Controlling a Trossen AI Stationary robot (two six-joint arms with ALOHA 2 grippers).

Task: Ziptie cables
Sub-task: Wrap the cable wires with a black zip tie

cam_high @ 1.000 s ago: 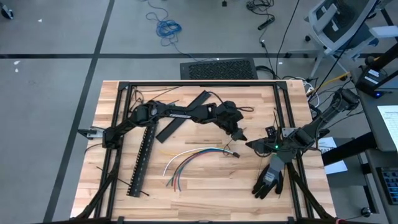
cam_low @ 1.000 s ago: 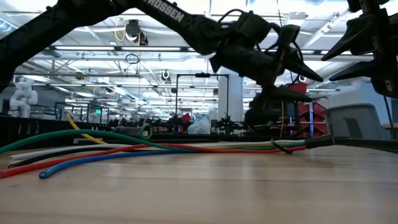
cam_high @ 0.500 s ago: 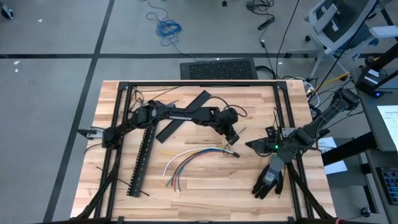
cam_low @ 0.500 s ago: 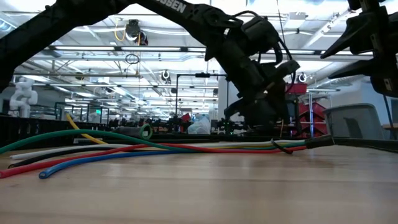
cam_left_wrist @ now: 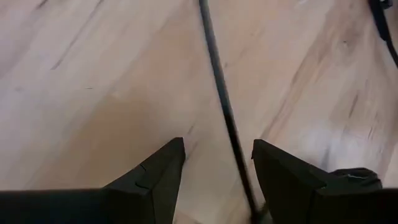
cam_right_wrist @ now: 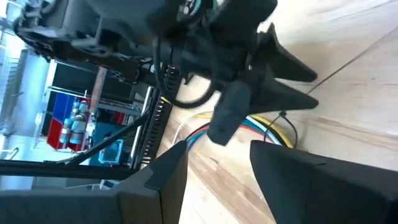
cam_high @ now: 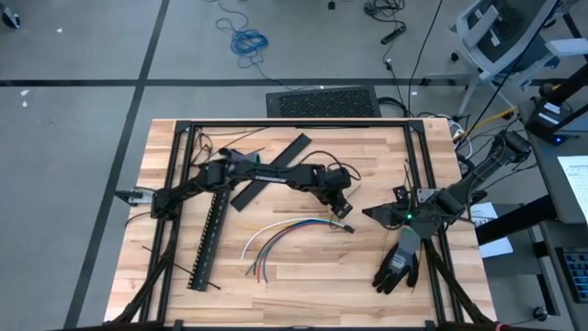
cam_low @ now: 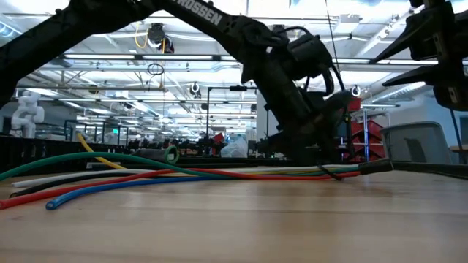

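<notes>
High view: the cables (cam_high: 283, 234) fan across the wooden table (cam_high: 303, 276), their connector end just below the left gripper (cam_high: 341, 208). Its fingers stand apart astride a thin black strip (cam_left_wrist: 224, 106), gripping nothing. Right of the cables, the right gripper (cam_high: 369, 213) hovers, jaws parted and empty.

Four cameras, one table (cam_high: 303, 276)

High looks straight down; low sits at tabletop level, facing twelve o'clock; the left wrist view hugs the wood (very near), the right looks across from higher up, all sharing the cables (cam_high: 285, 234) region.
</notes>
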